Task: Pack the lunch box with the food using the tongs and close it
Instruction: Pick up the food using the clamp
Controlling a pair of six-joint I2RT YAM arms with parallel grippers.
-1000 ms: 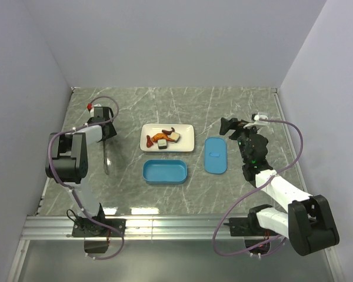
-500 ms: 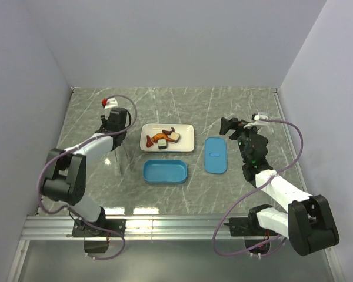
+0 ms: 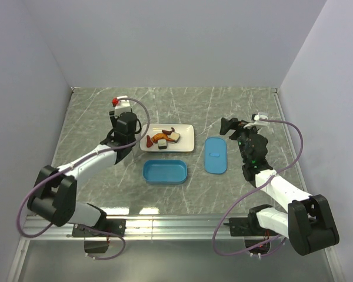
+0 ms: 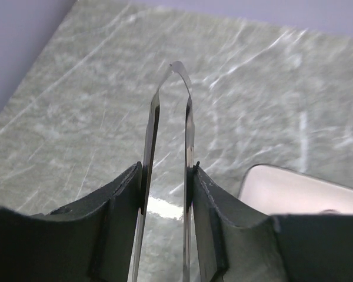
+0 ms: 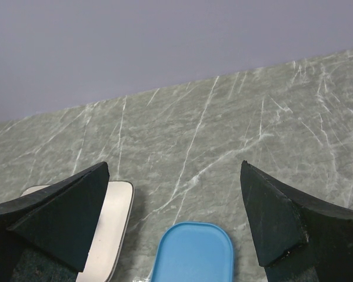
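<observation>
In the left wrist view my left gripper point(image 4: 167, 170) is shut on the thin grey metal tongs point(image 4: 156, 117), a finger pressing each leg, with the joined end pointing away. In the top view it point(image 3: 127, 147) hovers just left of the white plate point(image 3: 185, 138), which bears the food point(image 3: 163, 139): orange-red bits, a dark red piece and whitish cubes. The blue lunch box point(image 3: 165, 172) lies open, with nothing in it, in front of the plate. Its lid point(image 3: 215, 154) lies flat to the right. My right gripper point(image 3: 226, 126) stands open beyond the lid point(image 5: 194, 252), holding nothing.
The plate's corner shows at the lower right of the left wrist view point(image 4: 300, 191) and at the lower left of the right wrist view point(image 5: 115, 223). Grey walls close the marble table at the back and sides. A metal rail point(image 3: 176, 226) runs along the near edge.
My left arm has swung right from the table's left side toward the plate, carrying the tongs. The right arm has not moved.
</observation>
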